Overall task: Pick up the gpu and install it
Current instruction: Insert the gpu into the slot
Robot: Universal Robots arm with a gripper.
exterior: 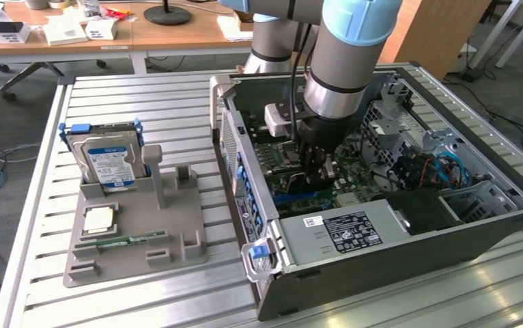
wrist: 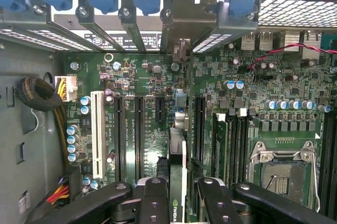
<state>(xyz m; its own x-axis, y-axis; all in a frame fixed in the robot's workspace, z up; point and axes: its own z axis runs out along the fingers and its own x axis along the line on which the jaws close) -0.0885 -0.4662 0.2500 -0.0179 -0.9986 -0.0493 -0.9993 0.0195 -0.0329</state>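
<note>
Item 1, gripper [wrist: 178, 195]: I had it lowered inside the open computer case [exterior: 517, 205], fingers [wrist: 152, 197] clamped on the gpu [wrist: 177, 150].

Item 2, gpu: held edge-on between the pads, NVIDIA mark visible at the lower edge, standing over the motherboard [wrist: 147, 76] at about 6 o'clock from the rear bracket openings. Whether its edge had entered a slot, I could not tell.

Item 3, parts holder [exterior: 134, 239]: on the table at 9 o'clock from the case, carrying the hard drive [exterior: 111, 160], a CPU [exterior: 100, 219] and a RAM stick [exterior: 125, 242].

Status: pick-up appeared done; seating in the expansion slot [wrist: 159, 109] looked unfinished, in my judgement.
</note>
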